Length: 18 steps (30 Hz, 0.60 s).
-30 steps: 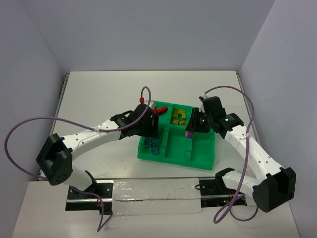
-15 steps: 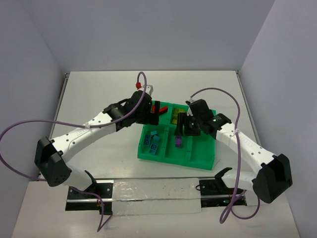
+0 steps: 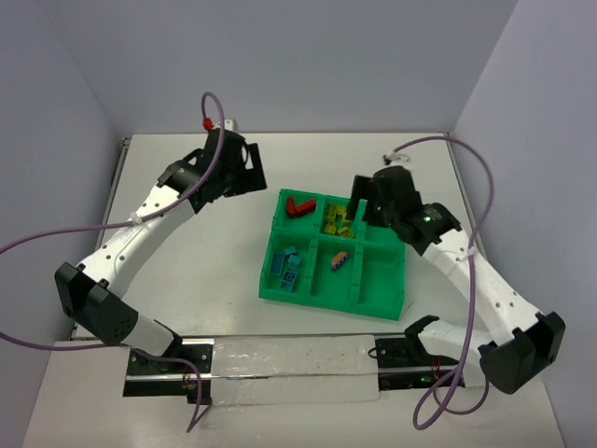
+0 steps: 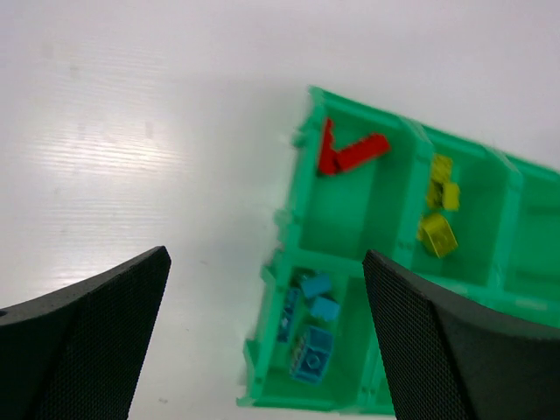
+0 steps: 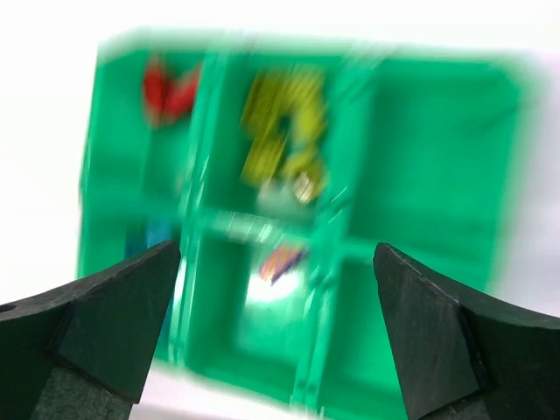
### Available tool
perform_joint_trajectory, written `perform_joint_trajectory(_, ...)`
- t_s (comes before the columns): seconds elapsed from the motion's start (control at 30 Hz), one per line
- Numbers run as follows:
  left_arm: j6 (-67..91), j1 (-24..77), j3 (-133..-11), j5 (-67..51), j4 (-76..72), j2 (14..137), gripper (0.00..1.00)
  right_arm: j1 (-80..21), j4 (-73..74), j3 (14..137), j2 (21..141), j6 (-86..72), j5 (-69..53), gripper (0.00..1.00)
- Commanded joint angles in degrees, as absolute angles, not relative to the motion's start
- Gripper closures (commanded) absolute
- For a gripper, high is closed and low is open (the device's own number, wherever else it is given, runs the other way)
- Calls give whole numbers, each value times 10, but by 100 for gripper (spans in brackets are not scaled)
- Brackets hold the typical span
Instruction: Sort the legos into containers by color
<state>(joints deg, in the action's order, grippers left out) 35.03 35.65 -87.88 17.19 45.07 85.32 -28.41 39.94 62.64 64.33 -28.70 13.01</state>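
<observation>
No legible text, labels, brand marks, numbers or signs appear in any view. The tray (image 3: 378, 303), the bricks (image 3: 337, 219) and both arms carry no readable markings.

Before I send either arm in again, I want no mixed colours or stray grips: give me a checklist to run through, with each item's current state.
1. Left gripper open, nothing held: ok.
2. Right gripper open, empty: ok.
3. Red plastic bricks alone in the bright green plastic tray's far-left compartment: ok.
4. Yellow-green bricks alone, far-middle: ok.
5. Blue bricks near-left, pinkish-orange brick near-middle, unmixed: ok.
6. Right wrist view sharp: not ok, blurred.
</observation>
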Motion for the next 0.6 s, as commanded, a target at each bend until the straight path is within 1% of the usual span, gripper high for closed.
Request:
perform_joint_trajectory(0.0,369,292,-904,160,490,858,1,-220,408,681,600,-314,284,0)
perform_joint_trajectory(0.13,359,252,-925,176,505,857,1,-86,412,708,599,-322,263,0)
perform_joint_trajectory(0.3,332,223,-935,160,497,843,1,-5,441,744,640,-326,190,0)
perform_joint_trajectory(0.43,319,222,-924,153,491,831,1,-4,456,754,659,-334,178,0)
perform_joint_trajectory(0.57,316,222,-920,147,504,838,1,-4,434,721,640,-337,164,0)
